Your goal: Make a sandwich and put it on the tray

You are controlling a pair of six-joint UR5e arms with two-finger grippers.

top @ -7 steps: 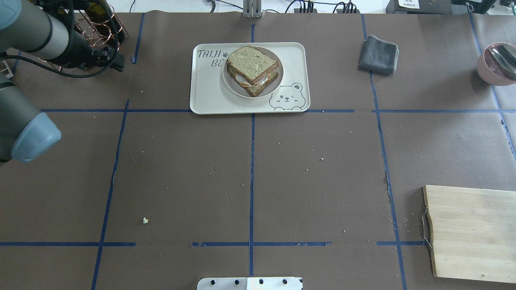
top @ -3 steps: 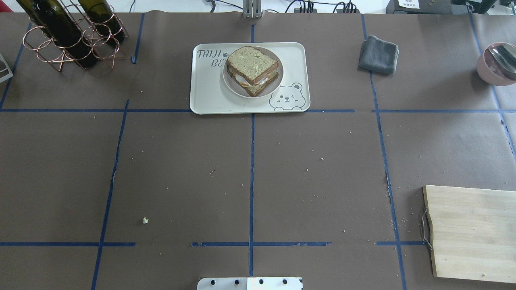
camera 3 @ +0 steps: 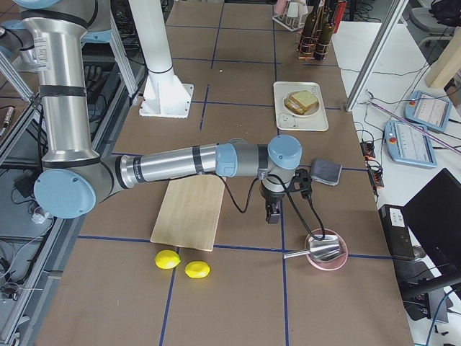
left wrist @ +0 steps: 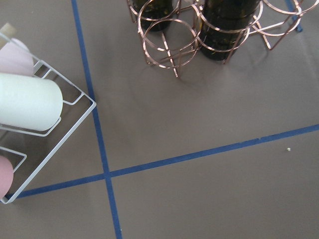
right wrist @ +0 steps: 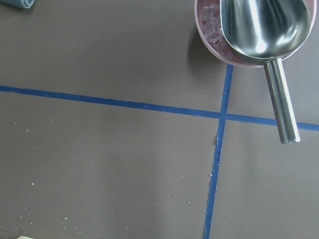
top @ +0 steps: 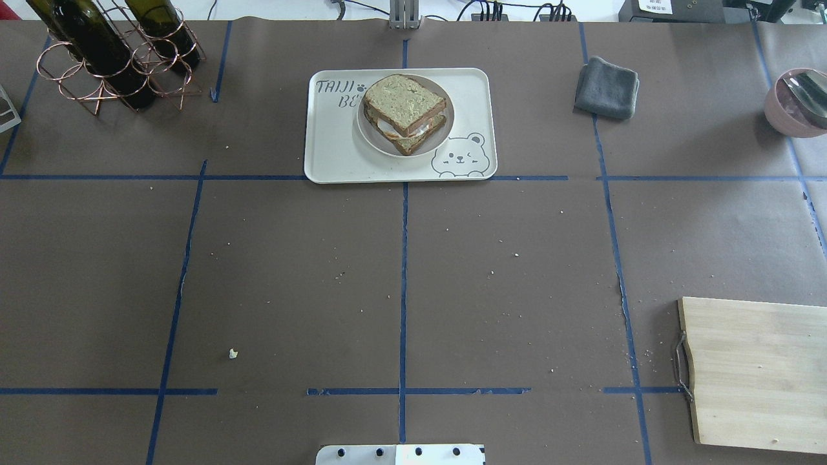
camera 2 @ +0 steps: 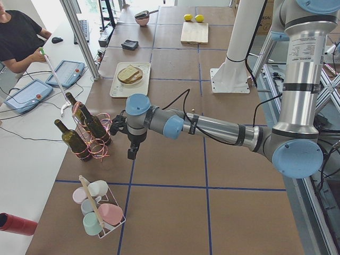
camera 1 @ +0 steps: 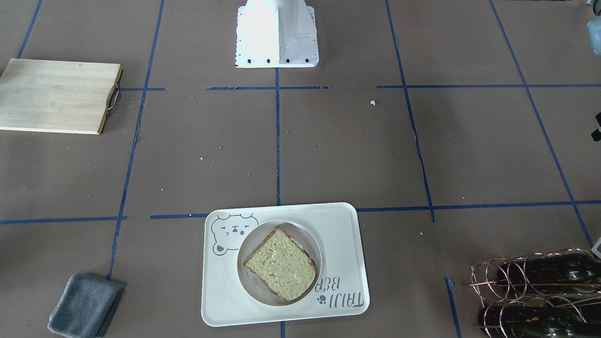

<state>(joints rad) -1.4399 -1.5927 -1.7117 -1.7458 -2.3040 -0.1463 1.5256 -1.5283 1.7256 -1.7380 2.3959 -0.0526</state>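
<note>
Plainly, the sandwich [top: 405,113] is assembled and sits on a small round plate [top: 373,139], which rests on the tray [top: 333,152] at the far middle of the table [top: 291,271], across from the robot's base. The top slice lies a little askew over the bottom one, and a white edge of egg [top: 386,126] shows between them. Neither tool is near it. The left gripper [camera 2: 131,154] hangs fingers-down above bare table at the robot's left end, just beside the wine bottle rack [camera 2: 90,135] and near the cup rack [camera 2: 98,212], well apart from the tray. The right gripper [camera 3: 272,214] hangs fingers-down at the opposite end, between the wooden board [camera 3: 191,209] and the pink bowl [camera 3: 326,252] that holds a metal scoop [camera 3: 317,249], with the grey cloth [camera 3: 325,171] near it on the tray's side; it too is well apart from the sandwich. Each gripper shows only in a side view, and neither wrist view shows its own fingers, so I cannot tell whether either one is spread or closed. Nothing can be seen between the fingers of either. The sandwich touches only the plate beneath it.
</note>
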